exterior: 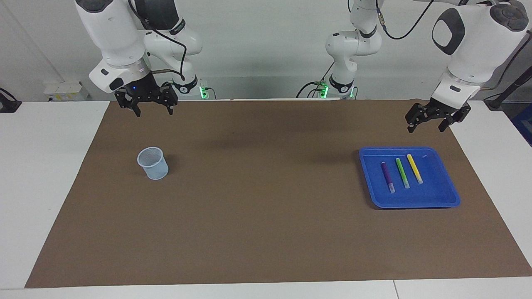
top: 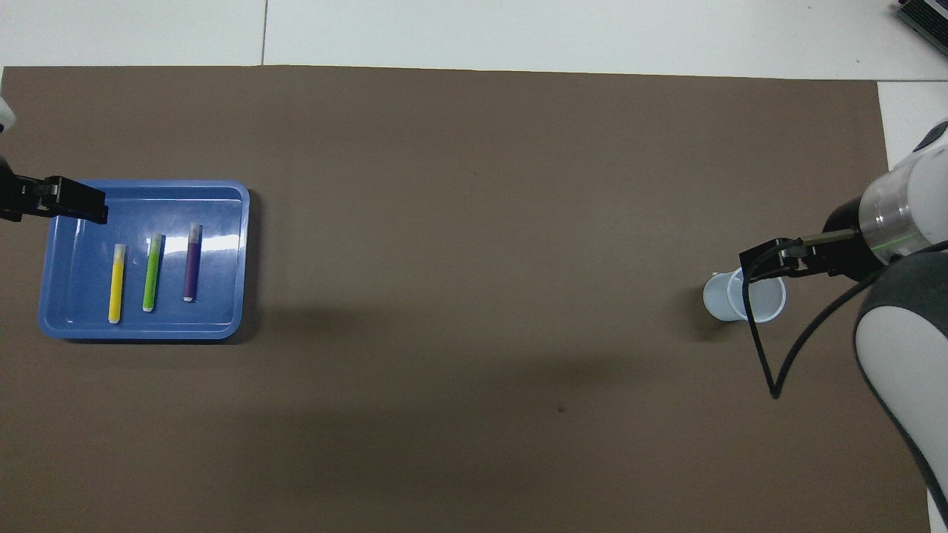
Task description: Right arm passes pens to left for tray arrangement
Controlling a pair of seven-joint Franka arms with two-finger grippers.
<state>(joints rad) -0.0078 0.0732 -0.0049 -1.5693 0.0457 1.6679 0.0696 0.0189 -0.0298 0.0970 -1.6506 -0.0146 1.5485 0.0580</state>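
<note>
The three pens point(exterior: 401, 172) lie side by side in the tray point(exterior: 449, 198), which sits near the left arm's end of the desk; so the arranging looks finished. The cup point(exterior: 153, 163) near the right arm's end is empty. The left gripper point(exterior: 430, 122) hangs wide open and empty over the mat, beside the tray's edge toward the robots. The right gripper point(exterior: 152, 107) hangs wide open and empty high above the cup.

Blue tray point(exterior: 440, 198) on brown mat point(exterior: 266, 216), toward left arm's end of table point(exterior: 45, 174). Purple pen point(exterior: 387, 176), green pen point(exterior: 402, 172), yellow pen point(exterior: 415, 168) lie side by side in tray, apart, each slanted about 11-to-5 o'clock, whitish ends away from robots. Left tool point(exterior: 430, 128) open, empty, raised at tray's 12 o'clock. Right tool point(exterior: 153, 111) open, empty, raised at 12 o'clock of pale-blue cup point(exterior: 153, 163), upright on mat.
</note>
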